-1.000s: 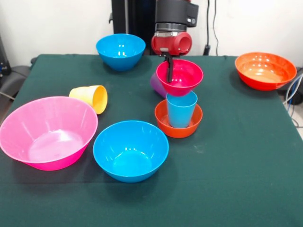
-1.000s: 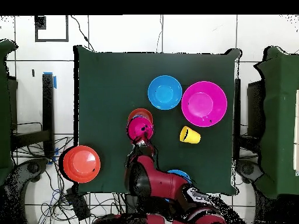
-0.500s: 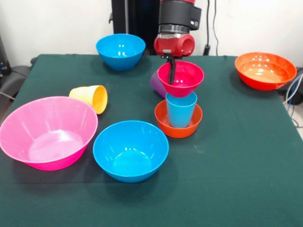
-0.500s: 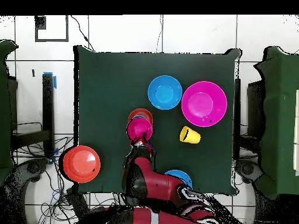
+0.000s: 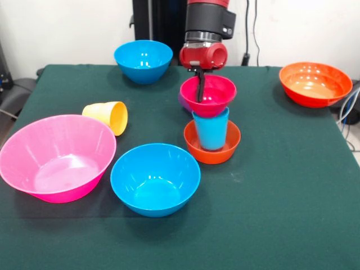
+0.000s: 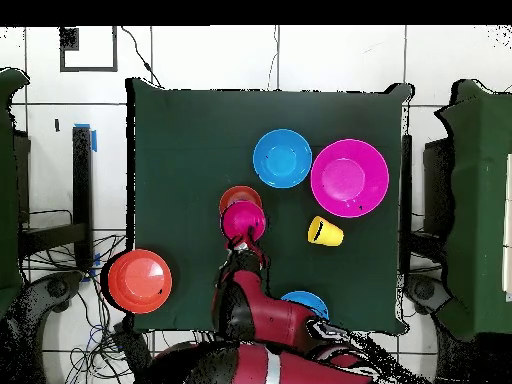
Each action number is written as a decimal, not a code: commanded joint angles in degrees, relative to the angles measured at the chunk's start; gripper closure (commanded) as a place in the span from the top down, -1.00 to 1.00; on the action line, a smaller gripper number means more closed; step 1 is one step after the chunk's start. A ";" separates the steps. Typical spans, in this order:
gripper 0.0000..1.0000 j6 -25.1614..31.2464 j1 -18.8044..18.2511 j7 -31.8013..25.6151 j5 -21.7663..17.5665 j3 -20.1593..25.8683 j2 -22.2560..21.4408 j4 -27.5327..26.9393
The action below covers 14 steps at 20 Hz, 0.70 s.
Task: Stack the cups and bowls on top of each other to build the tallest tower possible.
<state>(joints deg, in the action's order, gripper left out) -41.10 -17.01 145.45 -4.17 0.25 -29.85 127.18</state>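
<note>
Mostly dark green table [image 5: 281, 197], white wall [image 5: 67, 28]

The robot's glossy red and black arm [image 6: 262, 322] is thick and rounded, and a white stripe crosses its red shell. Directly above the gripper [image 5: 199, 84] sits a rounded red wrist housing [image 5: 203, 55] beneath a metal-ringed black cylinder [image 5: 209, 21]. The gripper is thin and black.
</note>
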 commanded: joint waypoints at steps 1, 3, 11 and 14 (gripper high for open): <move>-1.00 2.92 -1.12 6.47 -0.35 2.82 3.55 -6.48; -1.00 3.84 -1.64 6.06 -0.69 3.33 3.31 -7.02; -1.00 5.21 -1.69 5.25 -0.69 4.50 3.20 -9.26; -1.00 6.72 -2.07 4.77 -0.93 5.14 3.08 -10.48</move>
<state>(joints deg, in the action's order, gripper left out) -41.08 -18.62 145.45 -4.18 0.38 -28.67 124.12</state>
